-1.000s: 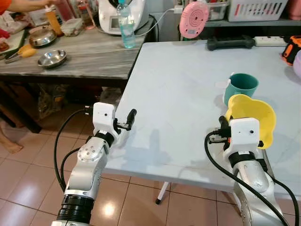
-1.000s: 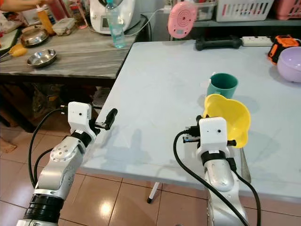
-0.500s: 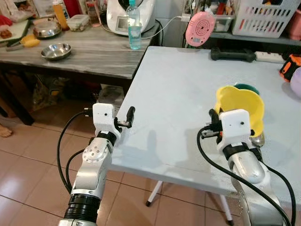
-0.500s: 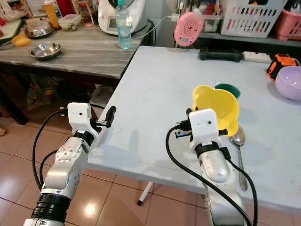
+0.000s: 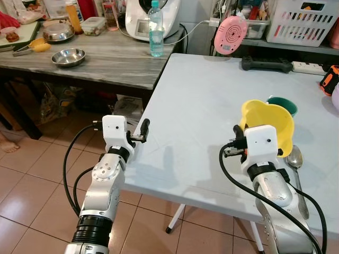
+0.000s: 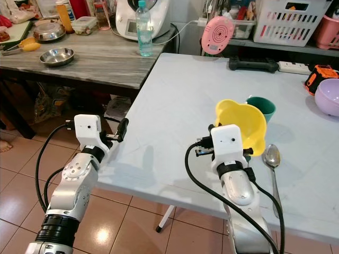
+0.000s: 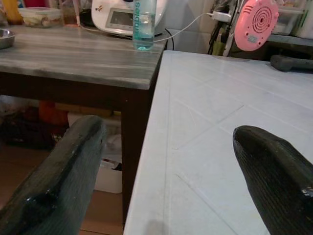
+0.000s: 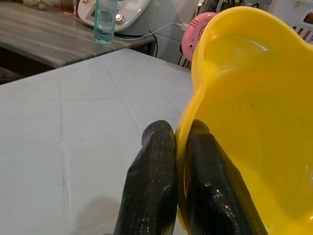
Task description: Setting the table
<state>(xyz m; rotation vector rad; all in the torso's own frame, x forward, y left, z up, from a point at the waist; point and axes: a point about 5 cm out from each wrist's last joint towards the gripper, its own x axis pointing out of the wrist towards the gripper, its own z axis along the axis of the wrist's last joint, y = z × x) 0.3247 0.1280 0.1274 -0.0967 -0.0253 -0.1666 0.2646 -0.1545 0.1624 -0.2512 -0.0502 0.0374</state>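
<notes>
My right gripper [image 8: 177,147] is shut on the rim of a yellow bowl [image 5: 267,126], held tilted above the pale blue table [image 5: 201,111] near its front right part. Behind the bowl stands a teal cup [image 6: 260,107]. A metal spoon [image 6: 273,159] lies on the table to the right of my right arm. A lilac bowl [image 6: 327,97] sits at the far right. My left gripper [image 5: 143,130] hovers open at the table's front left edge, nothing between its fingers [image 7: 63,181].
A grey wooden side table [image 5: 95,58] stands to the left with a steel bowl [image 5: 68,56], a water bottle [image 5: 155,28] and a kitchen machine [image 6: 139,16]. At the back stand a pink round gadget [image 5: 231,35], a black handle [image 5: 267,64], a power strip and baskets.
The camera has shifted, so the whole scene sits differently. My right gripper with the yellow bowl has come a little higher and nearer the front; the teal cup and spoon now show beside it.
</notes>
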